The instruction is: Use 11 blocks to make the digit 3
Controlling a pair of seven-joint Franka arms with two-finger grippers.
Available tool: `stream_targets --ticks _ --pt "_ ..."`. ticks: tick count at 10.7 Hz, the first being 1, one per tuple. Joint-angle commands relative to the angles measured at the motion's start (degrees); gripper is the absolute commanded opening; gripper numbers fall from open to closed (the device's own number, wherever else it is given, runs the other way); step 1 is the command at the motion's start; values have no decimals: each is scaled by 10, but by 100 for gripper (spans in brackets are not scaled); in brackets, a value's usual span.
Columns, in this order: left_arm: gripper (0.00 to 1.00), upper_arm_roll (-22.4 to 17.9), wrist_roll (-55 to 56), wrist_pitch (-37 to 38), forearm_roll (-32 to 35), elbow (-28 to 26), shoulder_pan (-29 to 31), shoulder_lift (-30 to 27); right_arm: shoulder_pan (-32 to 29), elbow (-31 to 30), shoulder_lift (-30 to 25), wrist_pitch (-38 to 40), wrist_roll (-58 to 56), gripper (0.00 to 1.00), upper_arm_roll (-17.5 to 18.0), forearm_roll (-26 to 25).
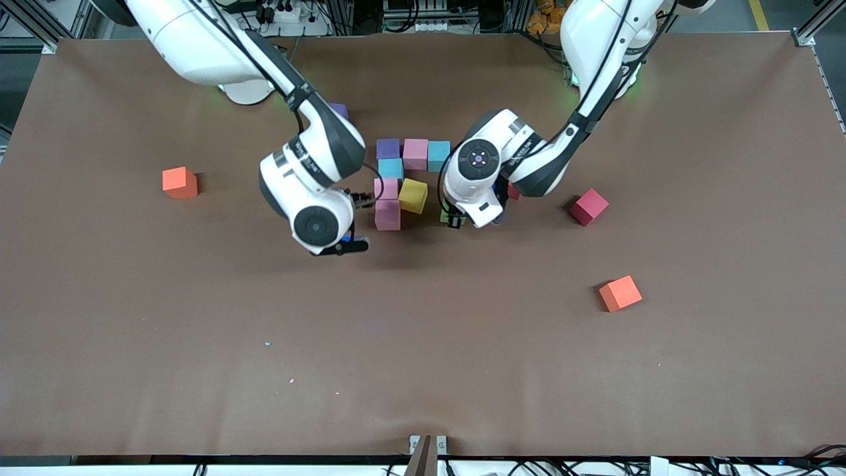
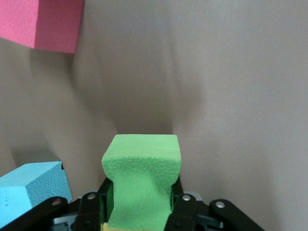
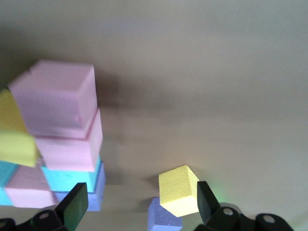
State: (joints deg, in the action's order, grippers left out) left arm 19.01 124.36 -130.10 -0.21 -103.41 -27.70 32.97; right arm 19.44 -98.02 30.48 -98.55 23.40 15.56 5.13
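On the brown table (image 1: 132,317) a partial figure of touching cubes sits between the two arms: a purple cube (image 1: 388,148), pink cube (image 1: 415,153) and blue cube (image 1: 439,155) in a row, a second blue cube (image 1: 390,168) just nearer the camera, then two pink cubes (image 1: 387,206) with a tilted yellow cube (image 1: 413,196) beside them. The left gripper (image 1: 456,218) hangs beside the figure (a sliver of green shows at it). The right gripper (image 1: 344,244) is well above bare table near the pink cubes. A crimson cube (image 1: 589,207) and two orange cubes (image 1: 620,293) lie well apart.

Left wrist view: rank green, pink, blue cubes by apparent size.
1. green cube, closest, gripped in the left tool.
2. pink cube and blue cube: both cut off by the frame, so no ranking between them.
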Motion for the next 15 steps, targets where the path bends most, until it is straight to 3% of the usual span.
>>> stream_targets --ticks 1,6,15 --pt "0 -6 25 -9 9 6 -17 12 -17 -186 -109 -81 -46 100 30 -4" --pt "0 -6 72 -10 11 22 -23 25 -20 -332 -151 -161 -97 100 77 -5" --pt "0 -7 144 -10 11 31 -38 39 -35 -357 -156 -175 -155 100 81 -51"
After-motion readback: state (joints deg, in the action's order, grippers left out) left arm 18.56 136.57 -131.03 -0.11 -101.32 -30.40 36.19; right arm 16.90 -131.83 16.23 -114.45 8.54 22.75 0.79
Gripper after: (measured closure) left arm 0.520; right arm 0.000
